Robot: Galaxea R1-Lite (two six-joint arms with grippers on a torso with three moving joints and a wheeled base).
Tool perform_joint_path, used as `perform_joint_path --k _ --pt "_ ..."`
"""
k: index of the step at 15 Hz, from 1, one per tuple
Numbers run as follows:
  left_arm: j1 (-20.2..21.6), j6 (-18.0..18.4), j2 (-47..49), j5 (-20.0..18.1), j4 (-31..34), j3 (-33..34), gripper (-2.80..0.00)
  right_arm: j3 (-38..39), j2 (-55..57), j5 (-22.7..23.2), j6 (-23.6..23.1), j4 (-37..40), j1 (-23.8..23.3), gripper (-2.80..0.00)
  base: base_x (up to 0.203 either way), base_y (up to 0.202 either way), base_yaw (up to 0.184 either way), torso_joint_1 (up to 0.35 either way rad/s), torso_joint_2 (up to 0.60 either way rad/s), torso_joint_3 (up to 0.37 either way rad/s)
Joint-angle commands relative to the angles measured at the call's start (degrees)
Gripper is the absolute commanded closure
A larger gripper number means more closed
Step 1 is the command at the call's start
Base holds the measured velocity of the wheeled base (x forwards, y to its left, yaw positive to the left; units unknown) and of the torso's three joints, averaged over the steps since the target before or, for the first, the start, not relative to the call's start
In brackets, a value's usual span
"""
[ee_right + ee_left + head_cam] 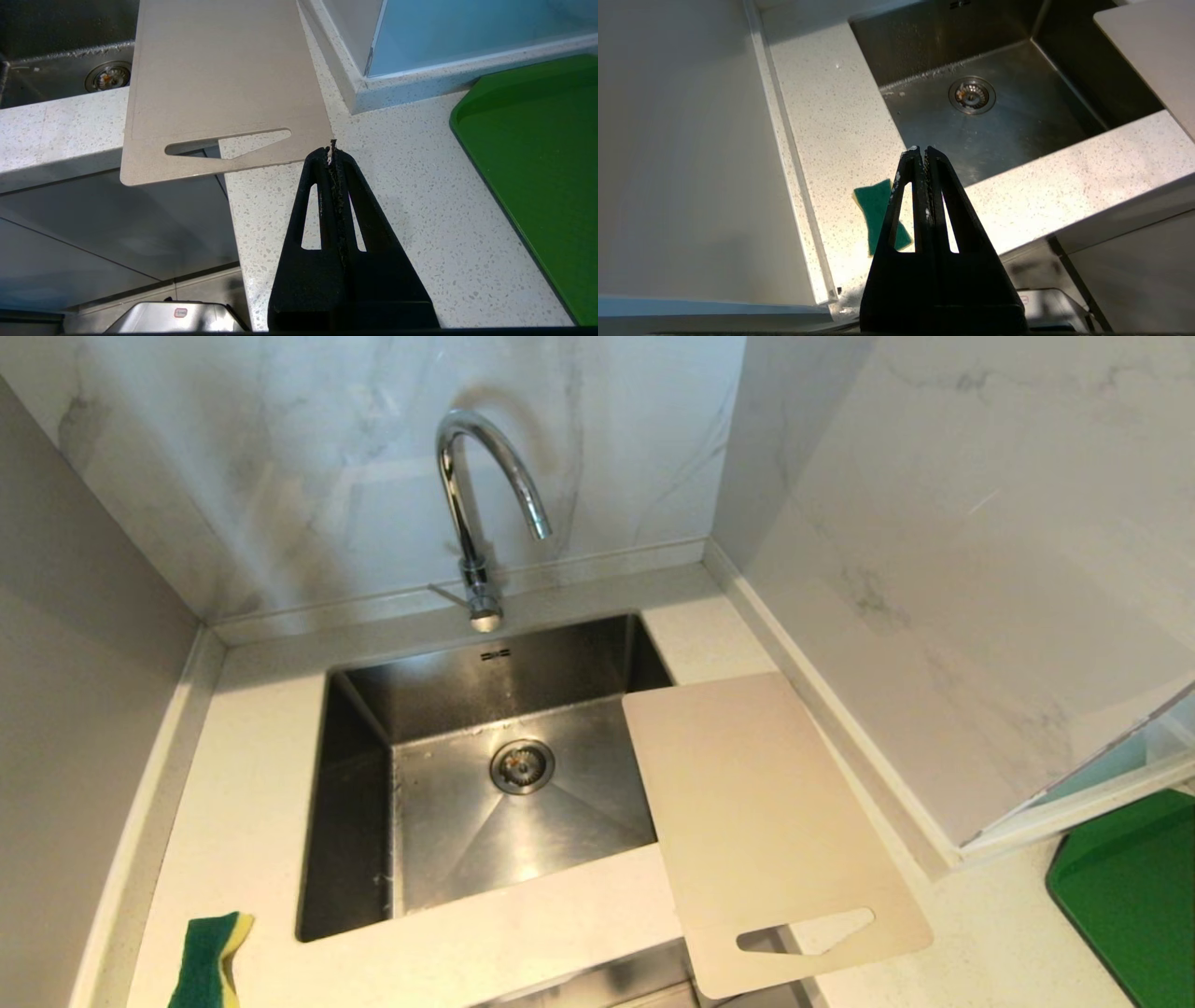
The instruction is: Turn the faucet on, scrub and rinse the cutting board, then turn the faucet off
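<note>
Pressed shut and empty, the left pincer (923, 150) is held over the table's front edge, with the faucet (481, 495) seen upright beyond the sink (355, 775), nearer this arm.

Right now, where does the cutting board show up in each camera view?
Head view: cutting board right of the sink, overhanging its right edge and the counter front.
Left wrist view: one corner at the upper right.
Right wrist view: upper centre-left, handle slot nearest.
Shared landmark: the sink drain.
</note>
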Motion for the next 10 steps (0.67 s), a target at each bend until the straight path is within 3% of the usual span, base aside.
perform_joint_path --k 1,10 --pt "-0.36 0.01 -0.57 -0.03 -1.08 2.71 0.00 0.00 0.07 0.00 0.00 -0.02 0.02 0.00 0.000 0.000 0.000 0.000 0.00 0.000" --pt "-3.93 0.68 -5.57 2.87 -1.39 7.29 0.00 0.00 0.00 0.00 0.00 -0.02 0.02 0.00 0.000 0.000 0.000 0.000 0.00 0.000"
